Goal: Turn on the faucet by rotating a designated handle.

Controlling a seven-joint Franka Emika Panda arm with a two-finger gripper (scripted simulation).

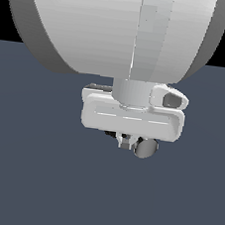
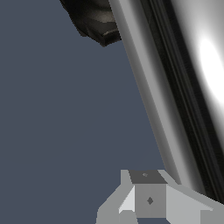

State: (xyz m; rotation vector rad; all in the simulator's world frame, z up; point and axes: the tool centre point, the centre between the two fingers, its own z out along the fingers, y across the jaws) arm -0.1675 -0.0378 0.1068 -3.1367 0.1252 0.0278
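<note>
A: Where is the gripper in the exterior view?

B: It hangs under the big white arm, in the middle of the picture. Its wide white body hides almost all of the fingers; only small pale parts show below it.

A: And the faucet?

B: Most of it is hidden behind the gripper. Only the round grey end of the handle shows, just under the white body, a little toward the exterior view's right. It is very near the pale finger parts, but I cannot tell if they touch.

A: What does the wrist view give?

B: The handle is very close there, a long shiny bar that crosses the picture on a slant. A black part of the faucet sits at one end. One grey finger is right beside the bar.

A: Are the jaws wide, narrow, or holding the handle?

B: I cannot tell. The floor is plain dark grey-blue
</note>
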